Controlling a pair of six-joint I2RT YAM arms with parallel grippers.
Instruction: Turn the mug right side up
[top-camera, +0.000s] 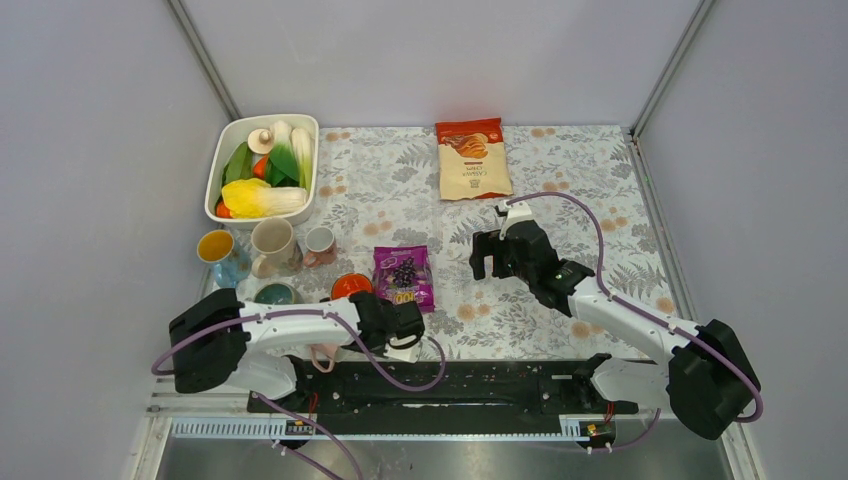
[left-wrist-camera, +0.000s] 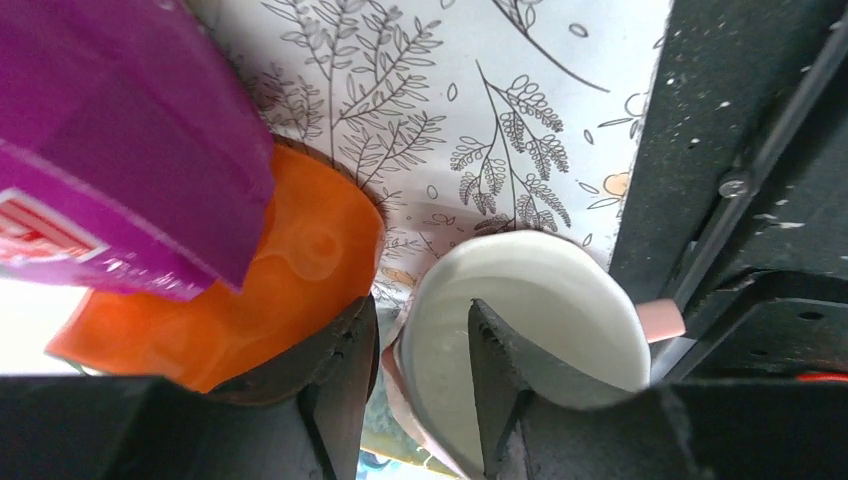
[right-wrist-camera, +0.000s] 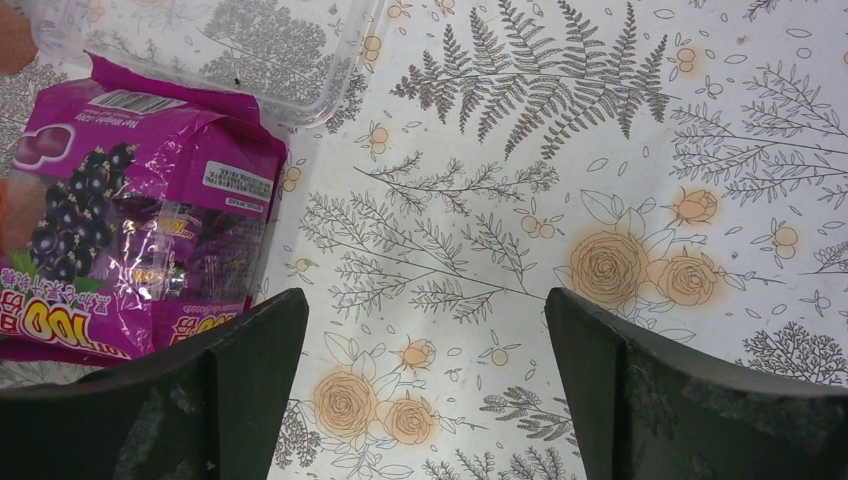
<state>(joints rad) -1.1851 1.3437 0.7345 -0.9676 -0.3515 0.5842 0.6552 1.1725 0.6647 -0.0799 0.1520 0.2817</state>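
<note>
The mug (left-wrist-camera: 545, 300) is pink outside and white inside, with its pink handle (left-wrist-camera: 660, 320) toward the black rail. Its opening faces the left wrist camera. My left gripper (left-wrist-camera: 420, 305) is closing on the mug's wall, one finger (left-wrist-camera: 505, 365) inside and the other finger (left-wrist-camera: 340, 375) outside. In the top view my left gripper (top-camera: 405, 335) hides most of the mug; only the pink handle loop (top-camera: 323, 357) shows beneath the arm. My right gripper (top-camera: 490, 255) hangs open over the bare flowered cloth, nothing between its fingers (right-wrist-camera: 240, 380).
An orange cup (top-camera: 350, 285) and a purple snack bag (top-camera: 404, 277) sit close beside the left gripper. Several cups (top-camera: 272, 245) stand at the left, behind them a white tub of vegetables (top-camera: 228, 150). A chips bag (top-camera: 472, 158) lies at the back. The black rail (top-camera: 480, 385) runs along the near edge.
</note>
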